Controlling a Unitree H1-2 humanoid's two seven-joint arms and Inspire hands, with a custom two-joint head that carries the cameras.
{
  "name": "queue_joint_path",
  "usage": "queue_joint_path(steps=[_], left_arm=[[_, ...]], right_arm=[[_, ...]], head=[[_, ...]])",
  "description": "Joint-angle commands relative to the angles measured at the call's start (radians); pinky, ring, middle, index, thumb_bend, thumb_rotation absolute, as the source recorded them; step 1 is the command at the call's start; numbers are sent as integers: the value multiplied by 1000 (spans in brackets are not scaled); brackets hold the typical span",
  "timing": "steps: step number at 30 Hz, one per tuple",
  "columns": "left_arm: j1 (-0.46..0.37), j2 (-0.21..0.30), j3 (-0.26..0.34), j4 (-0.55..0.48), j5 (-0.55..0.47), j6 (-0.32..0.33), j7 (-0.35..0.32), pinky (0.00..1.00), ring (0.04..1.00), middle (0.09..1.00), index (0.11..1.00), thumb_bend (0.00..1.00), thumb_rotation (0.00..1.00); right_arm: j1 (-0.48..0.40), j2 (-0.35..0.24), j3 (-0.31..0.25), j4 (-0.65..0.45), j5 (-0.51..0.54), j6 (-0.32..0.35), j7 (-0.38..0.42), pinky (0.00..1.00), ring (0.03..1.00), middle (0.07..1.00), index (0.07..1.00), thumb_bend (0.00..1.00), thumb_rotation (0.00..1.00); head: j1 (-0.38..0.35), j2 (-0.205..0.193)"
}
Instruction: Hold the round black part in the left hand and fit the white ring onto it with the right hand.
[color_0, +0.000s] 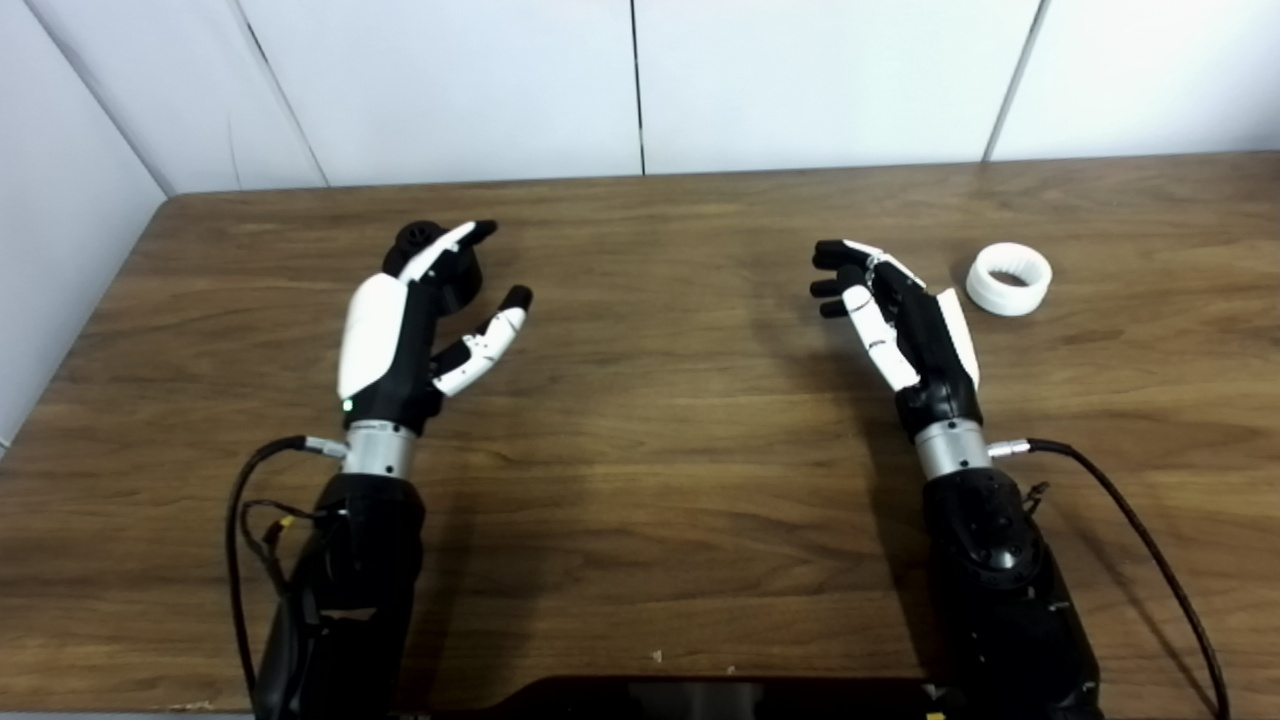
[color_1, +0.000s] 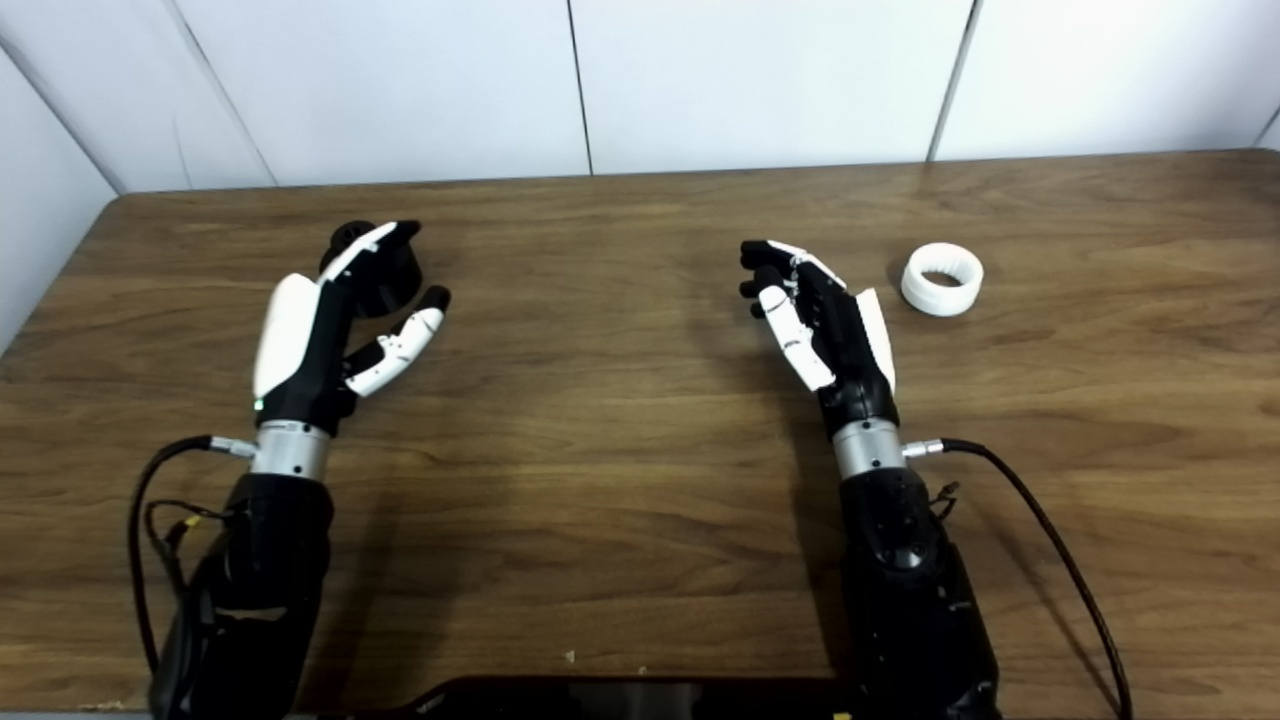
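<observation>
The round black part stands on the wooden table at the far left, partly hidden behind the fingers of my left hand. That hand hovers just in front of it, open, thumb spread to the right, holding nothing. The white ring lies flat on the table at the right. My right hand is open a short way left of the ring, fingers pointing up and left, not touching it.
White wall panels rise behind the table's far edge. Black cables trail from both wrists over the table near the front. A dark object sits at the bottom edge between the arms.
</observation>
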Motion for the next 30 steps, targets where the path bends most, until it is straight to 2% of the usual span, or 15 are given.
queue_joint_path(steps=[1,4,8,11,20,25,30], left_arm=[[-40,52,1,-33,70,6,15,995,986,922,932,587,735],[-43,102,-9,-28,132,26,-9,1000,999,974,990,670,789],[-54,164,-17,-27,213,90,-66,1000,1000,999,1000,803,819],[-64,192,-15,-14,248,111,-70,1000,1000,1000,1000,854,815],[-98,238,-9,40,268,146,-60,1000,1000,1000,1000,941,738],[-131,246,-8,99,264,151,-34,1000,1000,1000,1000,978,682],[-182,257,-15,172,264,155,-17,1000,1000,1000,1000,1000,668]], right_arm=[[-8,-10,1,18,-20,-16,-2,638,697,755,736,397,778],[-7,-9,0,16,-18,-11,-3,642,695,754,738,401,779],[-7,-8,0,16,-13,-15,-1,641,690,749,736,399,768],[-7,-8,-1,18,-9,-17,1,644,693,754,739,405,761],[-8,-9,0,26,-2,-29,4,639,692,761,743,393,751],[-7,-11,-1,25,-6,-24,2,643,694,758,744,402,757],[-3,-15,0,18,-17,-17,-1,652,703,764,744,405,782]], head=[[1,1],[1,1],[6,1],[6,0],[11,-2],[12,-2],[12,-4]])
